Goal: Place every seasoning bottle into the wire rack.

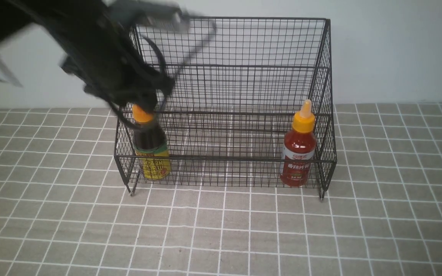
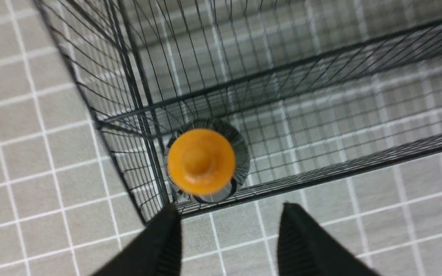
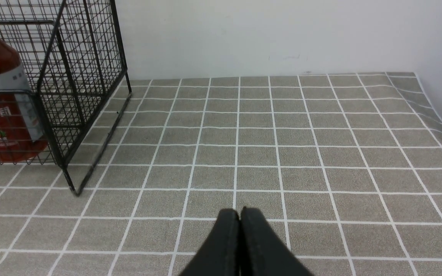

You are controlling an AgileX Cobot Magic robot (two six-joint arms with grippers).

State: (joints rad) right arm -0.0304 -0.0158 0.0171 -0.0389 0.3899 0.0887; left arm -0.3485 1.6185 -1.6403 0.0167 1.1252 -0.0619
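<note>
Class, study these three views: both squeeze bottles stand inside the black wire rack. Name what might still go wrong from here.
1. The open left gripper hangs just above the dark brown sauce bottle; a careless retreat may clip its orange cap and topple it.
2. The arm is close to the black wire rack; snagging could shift it and tip the red sauce bottle.

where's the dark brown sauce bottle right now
In the front view, the dark brown sauce bottle with the orange cap stands upright in the lower tier's left corner of the black wire rack, under the open left gripper.
</note>
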